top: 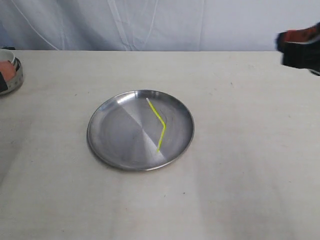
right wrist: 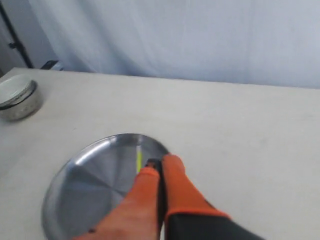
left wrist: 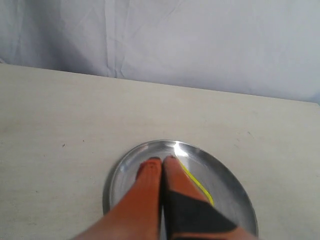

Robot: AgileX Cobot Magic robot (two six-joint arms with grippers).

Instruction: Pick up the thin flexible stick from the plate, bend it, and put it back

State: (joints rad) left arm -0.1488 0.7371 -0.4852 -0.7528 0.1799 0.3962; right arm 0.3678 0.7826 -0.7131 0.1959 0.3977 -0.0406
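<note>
The shiny steel plate (top: 115, 135) sits in the middle of the table. On its right half lies the thin yellow-green stick (top: 159, 121), bent into an angled kink. My left gripper (left wrist: 162, 161) is shut with nothing in it, off to the left of the plate (left wrist: 227, 175), the stick (left wrist: 196, 184) showing beside one finger. My right gripper (right wrist: 156, 167) is shut and empty too, off to the right of the plate, a short piece of stick (right wrist: 139, 159) peeking past its tips. In the exterior view only part of the right arm (top: 300, 45) shows, at the far right edge.
A small white bowl (top: 10, 70) stands at the far left edge of the table, seen also as the bowl (right wrist: 17, 97) in the right wrist view. Pale cloth covers the table (top: 240, 175), with a white curtain behind.
</note>
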